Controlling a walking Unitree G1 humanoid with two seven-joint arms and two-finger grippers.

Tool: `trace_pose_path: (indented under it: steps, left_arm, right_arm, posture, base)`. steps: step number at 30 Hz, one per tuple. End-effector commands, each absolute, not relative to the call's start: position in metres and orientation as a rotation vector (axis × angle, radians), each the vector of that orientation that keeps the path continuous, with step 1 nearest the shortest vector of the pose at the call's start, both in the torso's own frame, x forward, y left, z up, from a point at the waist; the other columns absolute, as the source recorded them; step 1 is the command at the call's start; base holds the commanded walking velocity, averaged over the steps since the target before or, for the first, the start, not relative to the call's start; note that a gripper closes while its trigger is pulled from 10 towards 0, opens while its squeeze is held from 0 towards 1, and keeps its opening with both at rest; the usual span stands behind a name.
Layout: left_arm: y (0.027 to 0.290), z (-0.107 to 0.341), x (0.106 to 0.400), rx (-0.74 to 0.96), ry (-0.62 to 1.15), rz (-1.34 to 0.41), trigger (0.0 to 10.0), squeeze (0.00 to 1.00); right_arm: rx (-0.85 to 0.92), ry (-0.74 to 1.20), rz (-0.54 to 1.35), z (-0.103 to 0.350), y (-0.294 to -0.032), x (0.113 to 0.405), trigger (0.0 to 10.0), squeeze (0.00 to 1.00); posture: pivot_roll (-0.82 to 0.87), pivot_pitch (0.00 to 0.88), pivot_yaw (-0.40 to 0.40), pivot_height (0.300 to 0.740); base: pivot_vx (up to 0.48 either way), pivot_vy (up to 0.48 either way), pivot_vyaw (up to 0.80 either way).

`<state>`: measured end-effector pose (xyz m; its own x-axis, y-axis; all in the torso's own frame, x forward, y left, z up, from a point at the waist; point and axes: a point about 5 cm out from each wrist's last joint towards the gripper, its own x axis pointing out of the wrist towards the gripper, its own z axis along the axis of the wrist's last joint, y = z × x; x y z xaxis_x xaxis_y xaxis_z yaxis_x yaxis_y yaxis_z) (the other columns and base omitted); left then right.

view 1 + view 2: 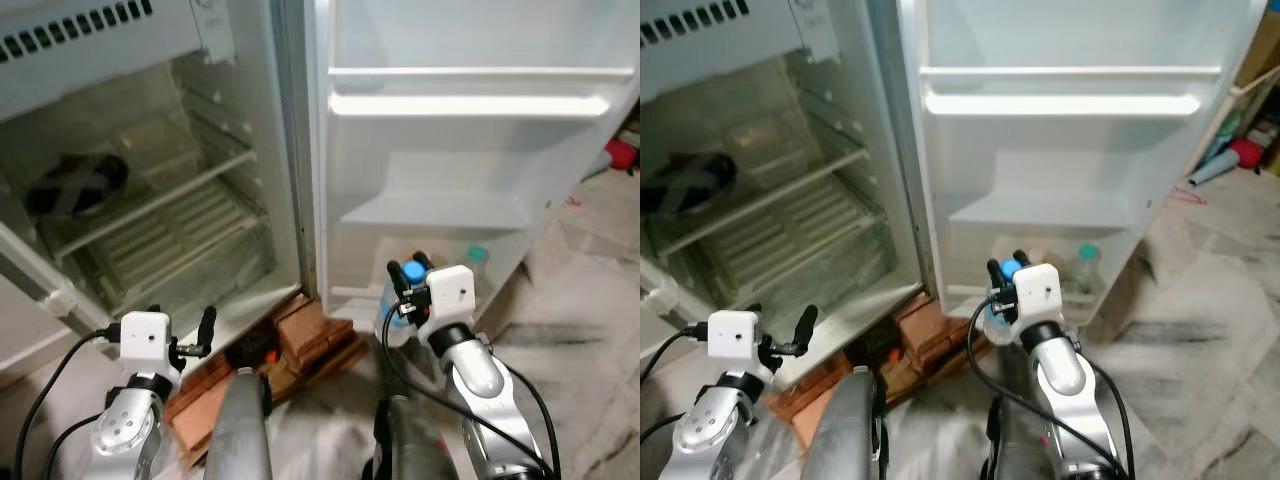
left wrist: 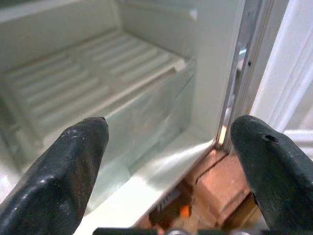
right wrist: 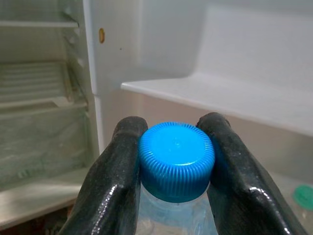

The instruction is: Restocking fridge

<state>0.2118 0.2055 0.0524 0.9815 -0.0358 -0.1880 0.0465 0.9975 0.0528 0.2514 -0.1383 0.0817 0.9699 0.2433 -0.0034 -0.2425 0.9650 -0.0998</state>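
My right gripper [image 1: 411, 271] is shut on the blue cap [image 3: 176, 160] of a clear water bottle [image 1: 392, 318], held upright just in front of the fridge door's bottom bin [image 1: 350, 296]. Its fingers [image 3: 117, 186] press both sides of the cap. Inside that bin stands another bottle with a green cap [image 1: 478, 255]. My left gripper [image 1: 207, 328] is open, low before the fridge's main compartment [image 1: 150, 230], with nothing between its fingers [image 2: 68, 166]. The clear crisper drawer [image 2: 146, 122] lies ahead of it.
The open fridge door [image 1: 470, 150] has two white shelves, both bare. Red bricks [image 1: 310, 335] prop up the fridge base between my arms. A dark round object [image 1: 75, 185] lies on the inner shelf. Red and blue items [image 1: 1235, 155] lie on the floor at far right.
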Motion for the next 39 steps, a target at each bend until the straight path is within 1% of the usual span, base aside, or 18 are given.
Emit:
trace_pose_path:
  steps: [1,8,10,12,21,39]
  left_arm:
    - [0.207,0.058,0.215,0.074,0.166,-0.043,10.0,0.00]
    - [0.205,0.057,0.216,0.071,0.165,-0.054,10.0,0.00]
    - [0.204,0.057,0.217,0.070,0.164,-0.058,10.0,0.00]
    - [0.203,0.056,0.217,0.069,0.163,-0.058,10.0,0.00]
    - [0.200,0.056,0.218,0.068,0.155,-0.072,10.0,0.00]
    - [0.196,0.056,0.220,0.063,0.146,-0.088,10.0,0.00]
  right_arm:
    - [-0.101,-0.051,0.244,0.089,-0.136,0.254,10.0,0.00]
    - [-0.106,-0.058,0.258,0.089,-0.136,0.254,10.0,0.00]
    - [-0.105,-0.061,0.258,0.090,-0.136,0.255,10.0,0.00]
    - [-0.105,-0.061,0.257,0.090,-0.136,0.256,10.0,0.00]
    - [-0.115,-0.070,0.257,0.091,-0.137,0.257,10.0,0.00]
    - [-0.139,-0.082,0.271,0.093,-0.136,0.258,10.0,0.00]
  posture:
    - [0.03,0.097,0.001,0.640]
    - [0.03,0.097,-0.001,0.640]
    - [0.03,0.097,-0.002,0.625]
    - [0.03,0.096,-0.003,0.620]
    - [0.02,0.098,-0.007,0.620]
    - [0.02,0.094,-0.012,0.620]
  base:
    - [0.000,0.000,0.00]
    - [0.000,0.000,0.00]
    - [0.000,0.000,0.00]
    - [0.000,0.000,0.00]
    - [0.000,0.000,0.00]
    - [0.341,0.000,0.00]
